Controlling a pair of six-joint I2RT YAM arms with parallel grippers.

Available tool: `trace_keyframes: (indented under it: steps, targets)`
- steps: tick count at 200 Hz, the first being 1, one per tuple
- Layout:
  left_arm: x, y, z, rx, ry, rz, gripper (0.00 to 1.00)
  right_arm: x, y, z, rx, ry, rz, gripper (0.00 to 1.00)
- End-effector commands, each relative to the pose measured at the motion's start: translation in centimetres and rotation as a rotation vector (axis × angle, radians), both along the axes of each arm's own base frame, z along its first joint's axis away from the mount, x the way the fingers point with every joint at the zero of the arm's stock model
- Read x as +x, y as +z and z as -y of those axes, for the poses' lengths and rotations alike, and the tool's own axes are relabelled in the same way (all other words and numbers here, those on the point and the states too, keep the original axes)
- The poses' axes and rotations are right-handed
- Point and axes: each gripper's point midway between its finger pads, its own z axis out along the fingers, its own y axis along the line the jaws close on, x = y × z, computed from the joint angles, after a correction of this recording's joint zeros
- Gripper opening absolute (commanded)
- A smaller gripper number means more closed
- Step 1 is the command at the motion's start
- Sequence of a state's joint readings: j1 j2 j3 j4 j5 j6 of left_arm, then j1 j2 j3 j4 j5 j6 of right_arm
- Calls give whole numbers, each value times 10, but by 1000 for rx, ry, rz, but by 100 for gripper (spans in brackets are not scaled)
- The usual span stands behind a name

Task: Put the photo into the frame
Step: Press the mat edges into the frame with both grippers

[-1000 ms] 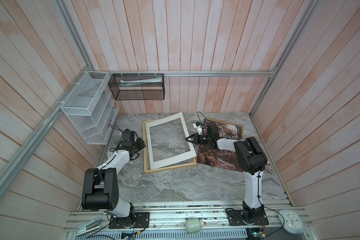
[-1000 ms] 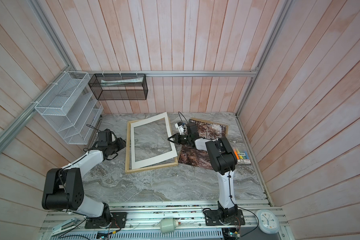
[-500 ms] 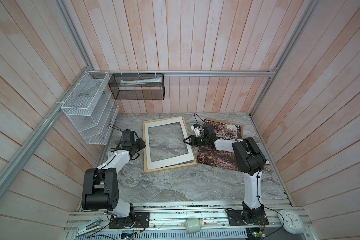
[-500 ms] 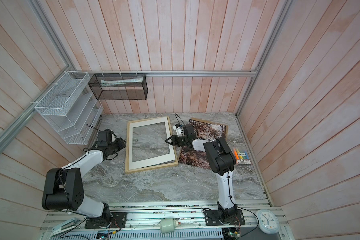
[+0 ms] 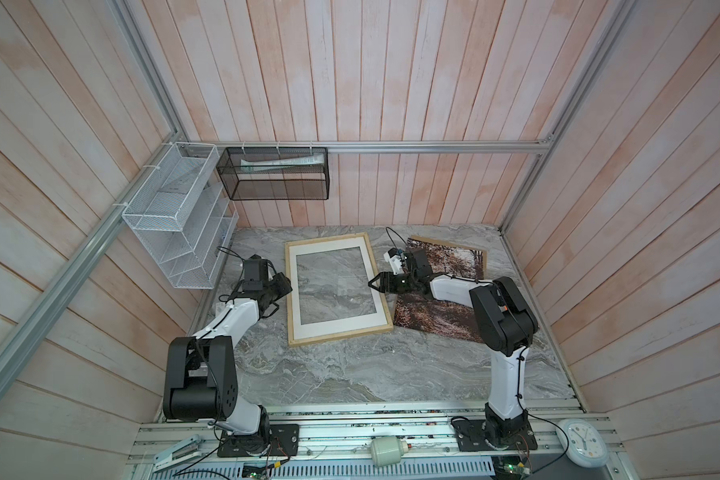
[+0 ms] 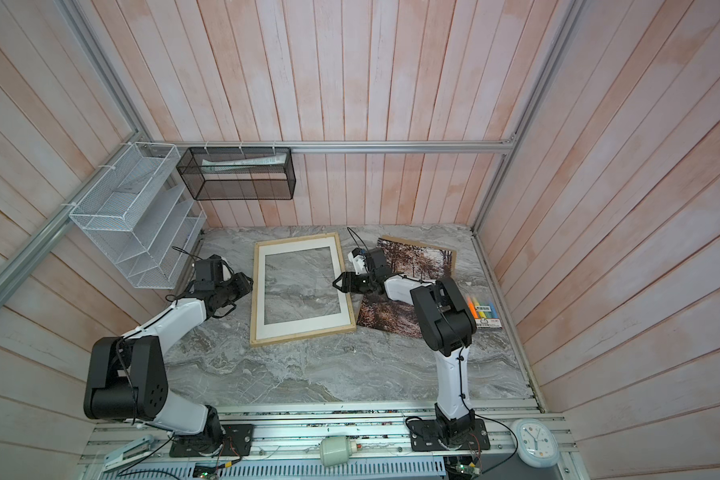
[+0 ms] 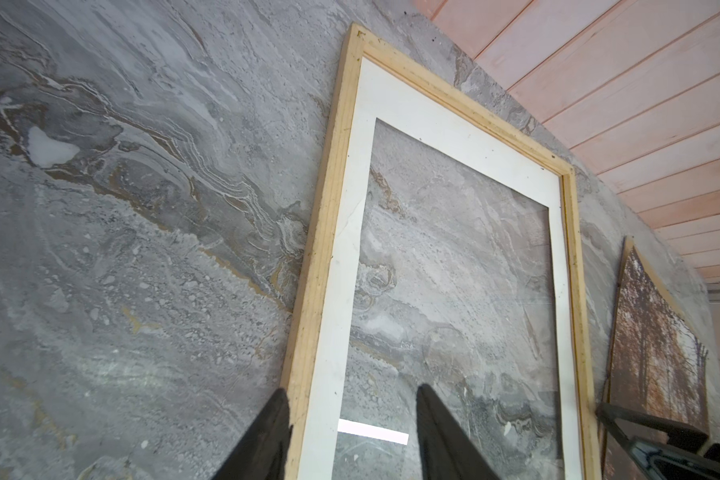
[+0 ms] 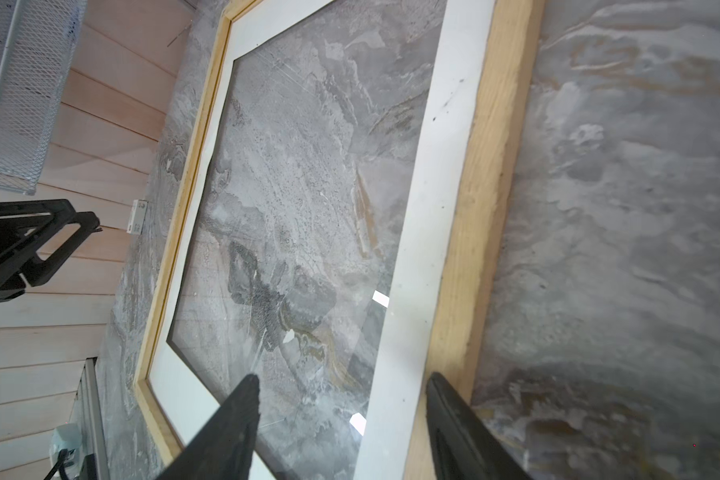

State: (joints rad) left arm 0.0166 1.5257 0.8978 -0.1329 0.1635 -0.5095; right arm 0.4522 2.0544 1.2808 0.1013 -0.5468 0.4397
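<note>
The frame point(image 5: 341, 333) point(image 6: 304, 334) lies flat mid-table, pale wood rails around clear glazing, with a white mat point(image 5: 337, 326) lying flat inside it. The photo point(image 5: 454, 262) point(image 6: 416, 262) of autumn trees rests to its right on a brown board, partly hidden by my right arm. My right gripper point(image 5: 374, 284) point(image 8: 341, 399) is open, its fingers astride the frame's right rail point(image 8: 474, 208) and the mat's strip, holding nothing. My left gripper point(image 5: 284, 287) point(image 7: 350, 415) is part open, hovering by the left rail point(image 7: 321, 249).
A white wire rack point(image 5: 175, 216) and a black mesh basket point(image 5: 275, 174) hang on the walls at back left. A marker pack point(image 6: 485, 311) lies right of the photo. A small white box point(image 8: 137, 216) sits by the left wall. Wooden walls close in three sides.
My right gripper has opened and let go of the white mat, which was raised on its right side and now lies flat in the frame. The left arm has not moved.
</note>
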Motion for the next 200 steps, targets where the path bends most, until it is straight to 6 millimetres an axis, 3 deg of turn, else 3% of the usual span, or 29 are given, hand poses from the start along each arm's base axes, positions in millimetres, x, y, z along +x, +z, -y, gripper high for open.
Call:
trace_keyframes:
  steps: [1, 74, 113, 148, 200]
  targets:
    - [8, 7, 2, -14, -13, 24, 51, 0, 12, 7, -43, -13, 38, 66]
    - [9, 7, 5, -23, -26, 27, 51, 0, 13, 7, -52, -10, 42, 57]
    - [9, 5, 11, -37, -50, 29, 51, 3, 5, 21, -122, -61, 41, 57]
    - [11, -6, 19, -31, -67, 0, 51, 1, 2, 24, -126, -63, 36, 58]
    - [9, -30, 12, 13, -35, -81, 51, -10, -6, 18, -99, -19, -1, 55]
